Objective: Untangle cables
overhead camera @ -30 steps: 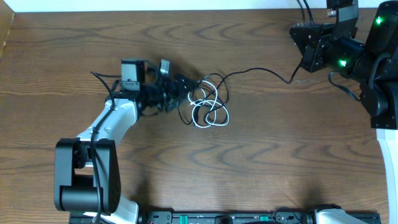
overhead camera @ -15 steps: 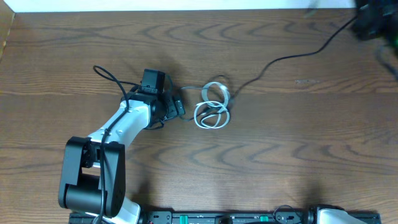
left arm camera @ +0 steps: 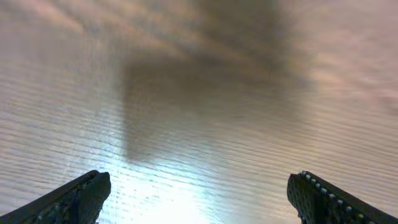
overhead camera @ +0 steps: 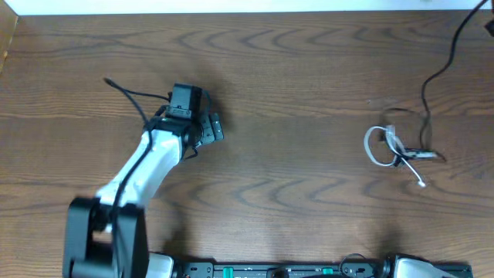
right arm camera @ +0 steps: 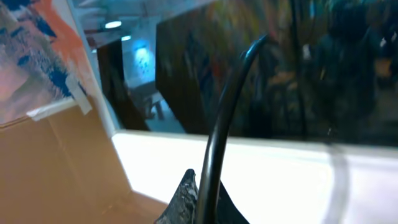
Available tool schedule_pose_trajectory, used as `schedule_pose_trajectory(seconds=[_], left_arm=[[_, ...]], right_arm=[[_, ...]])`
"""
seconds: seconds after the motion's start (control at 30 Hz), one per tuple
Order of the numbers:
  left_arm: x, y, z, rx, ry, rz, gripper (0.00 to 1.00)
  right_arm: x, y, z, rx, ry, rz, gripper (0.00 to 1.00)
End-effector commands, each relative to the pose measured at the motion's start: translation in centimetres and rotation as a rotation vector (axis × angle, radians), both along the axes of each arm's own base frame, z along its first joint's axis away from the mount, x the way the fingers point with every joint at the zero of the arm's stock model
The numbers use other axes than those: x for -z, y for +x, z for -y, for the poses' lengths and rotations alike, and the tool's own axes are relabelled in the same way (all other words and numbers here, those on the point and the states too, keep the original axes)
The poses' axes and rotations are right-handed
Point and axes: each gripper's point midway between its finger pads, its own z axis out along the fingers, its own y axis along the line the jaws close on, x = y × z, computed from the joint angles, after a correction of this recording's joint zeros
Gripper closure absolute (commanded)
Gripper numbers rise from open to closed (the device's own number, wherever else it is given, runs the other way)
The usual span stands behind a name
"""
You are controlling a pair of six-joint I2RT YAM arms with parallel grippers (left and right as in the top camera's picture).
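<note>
Left end effector (left arm camera: 199, 193): fingers wide apart over tabletop (left arm camera: 205, 93); only tips visible, view blurred. White cable (overhead camera: 380, 147) coiled at tabletop's right side. Black cable (overhead camera: 427, 100) crosses it and exits frame top right; unclear whether they are looped together. Right end effector (right arm camera: 200, 208), mostly cut off at frame bottom, clamped on black cable.

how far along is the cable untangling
Done: nothing finished yet; the white cable and black cable overlap at the table's right side. In hand: the right gripper pinches the black cable, which rises out of the overhead view's top right. The left gripper is open, holding nothing. Left: pulling the two cables fully apart.
</note>
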Motion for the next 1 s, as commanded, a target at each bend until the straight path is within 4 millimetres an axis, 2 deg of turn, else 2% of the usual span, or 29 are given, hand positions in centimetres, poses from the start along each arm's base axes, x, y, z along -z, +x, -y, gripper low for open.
schedule_pose_trajectory(seconds=[0.0, 0.07, 0.17, 0.27, 0.4, 0.43, 0.6, 0.7, 0.8, 0.97], left_arm=[[-4.5, -0.2, 3.8, 0.123, -0.104, 0.113, 0.04], [-5.6, -0.7, 6.1, 0.188, -0.162, 0.131, 0.04], [-5.8, -1.4, 8.5, 0.229, -0.211, 0.127, 0.04], [-5.7, -1.7, 9.4, 0.223, -0.23, 0.118, 0.04], [-6.0, -1.8, 10.3, 0.243, -0.272, 0.118, 0.04], [-6.0, -1.8, 10.4, 0.248, -0.281, 0.116, 0.04], [-6.2, -2.2, 11.2, 0.276, -0.326, 0.105, 0.04], [-6.4, -2.3, 11.7, 0.289, -0.346, 0.103, 0.04], [-6.1, -2.6, 12.4, 0.31, -0.359, 0.092, 0.04], [-5.2, -3.1, 14.7, 0.369, -0.364, 0.079, 0.04]], right_arm=[[1.5, 2.0, 0.1, -0.031, 0.022, -0.066, 0.99], [1.9, 2.7, 0.2, -0.033, 0.034, -0.085, 0.99], [2.0, 4.0, -0.3, -0.06, 0.073, -0.098, 0.99], [1.3, 5.2, -1.4, -0.111, 0.13, -0.086, 0.99], [-0.8, 6.6, -3.9, -0.202, 0.242, -0.032, 0.99], [-1.9, 7.0, -5.1, -0.245, 0.298, 0.001, 0.99], [-4.7, 6.5, -7.9, -0.324, 0.423, 0.089, 0.99], [-4.9, 5.9, -9.2, -0.347, 0.431, 0.095, 0.99], [-3.4, 6.4, -10.2, -0.353, 0.388, 0.038, 0.99], [2.3, 9.0, -10.3, -0.243, 0.261, -0.138, 0.99]])
